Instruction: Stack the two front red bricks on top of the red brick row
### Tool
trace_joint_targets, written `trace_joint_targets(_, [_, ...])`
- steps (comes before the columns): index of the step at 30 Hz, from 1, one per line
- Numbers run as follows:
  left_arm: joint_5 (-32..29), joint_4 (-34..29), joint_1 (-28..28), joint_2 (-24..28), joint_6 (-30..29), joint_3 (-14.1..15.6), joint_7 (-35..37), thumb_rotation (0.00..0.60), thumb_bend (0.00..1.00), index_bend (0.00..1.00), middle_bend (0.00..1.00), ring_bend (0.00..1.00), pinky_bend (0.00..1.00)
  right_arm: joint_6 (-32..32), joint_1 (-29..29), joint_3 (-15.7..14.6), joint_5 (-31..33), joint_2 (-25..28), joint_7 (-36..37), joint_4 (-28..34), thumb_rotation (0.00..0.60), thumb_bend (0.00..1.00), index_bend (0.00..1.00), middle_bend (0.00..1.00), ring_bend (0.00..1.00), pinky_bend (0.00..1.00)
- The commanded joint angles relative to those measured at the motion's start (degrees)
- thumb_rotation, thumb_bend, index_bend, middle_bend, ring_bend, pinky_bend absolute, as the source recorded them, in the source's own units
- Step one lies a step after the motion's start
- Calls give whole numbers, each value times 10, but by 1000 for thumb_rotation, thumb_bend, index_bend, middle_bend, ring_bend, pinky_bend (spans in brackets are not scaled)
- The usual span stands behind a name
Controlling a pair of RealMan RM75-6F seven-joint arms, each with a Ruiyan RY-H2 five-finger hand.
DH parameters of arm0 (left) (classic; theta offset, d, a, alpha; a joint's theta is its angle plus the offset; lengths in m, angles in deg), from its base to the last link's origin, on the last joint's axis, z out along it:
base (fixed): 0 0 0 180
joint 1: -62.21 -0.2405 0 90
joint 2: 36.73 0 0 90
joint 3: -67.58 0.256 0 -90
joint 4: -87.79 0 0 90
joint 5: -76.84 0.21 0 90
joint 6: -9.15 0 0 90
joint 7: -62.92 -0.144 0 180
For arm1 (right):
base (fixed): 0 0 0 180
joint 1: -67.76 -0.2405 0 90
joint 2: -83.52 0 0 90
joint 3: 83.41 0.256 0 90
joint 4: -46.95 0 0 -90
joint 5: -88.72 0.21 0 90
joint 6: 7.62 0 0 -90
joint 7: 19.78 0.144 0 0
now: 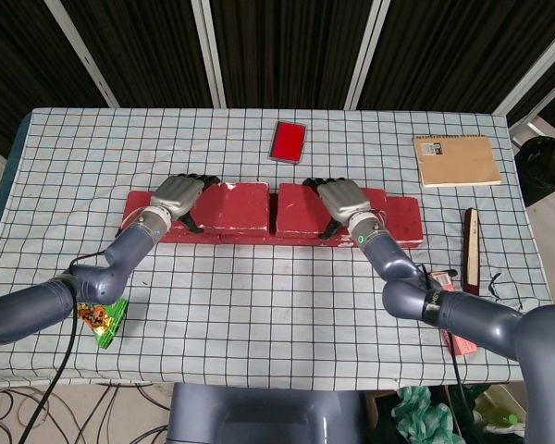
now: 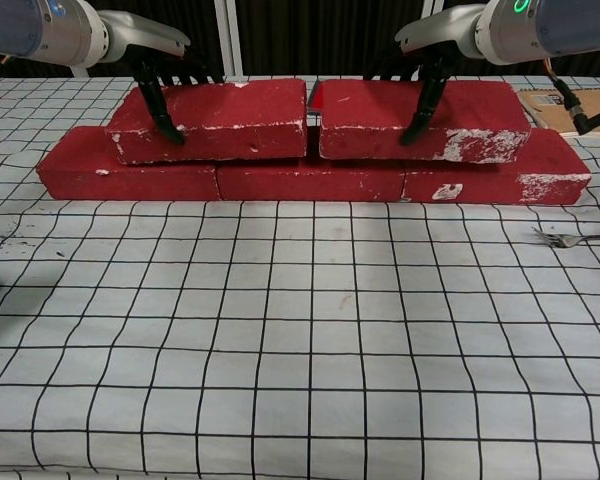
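Three red bricks lie end to end as a row (image 1: 259,238) (image 2: 310,181) across the middle of the checked table. Two more red bricks lie on top of it. My left hand (image 1: 178,194) (image 2: 148,48) grips the left upper brick (image 1: 242,203) (image 2: 235,108) at its left end, thumb on the front face and fingers over the back. My right hand (image 1: 342,198) (image 2: 435,45) grips the right upper brick (image 1: 296,209) (image 2: 475,112) near its middle in the same way. Only a narrow gap separates the two upper bricks.
A red card (image 1: 288,141) lies behind the row and a brown notebook (image 1: 456,160) at the far right. A dark slim book (image 1: 472,244) and a fork (image 2: 570,240) lie to the right. A green packet (image 1: 100,317) sits at the front left.
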Motion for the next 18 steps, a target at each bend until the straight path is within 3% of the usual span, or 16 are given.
trace_joint_targets(1, [-4,1,1,-1,0,1,2,600,274,229,219,117,185,1,-3,-3,2,-4,-2,-4,600,192,286,260,258,192])
trace_joint_targets(18, [-12,14,11,-12,3,9,1,600,274,228,218,117,186,3,-20,-10,22,-26,-7,-28,600,193,286,260,258,192])
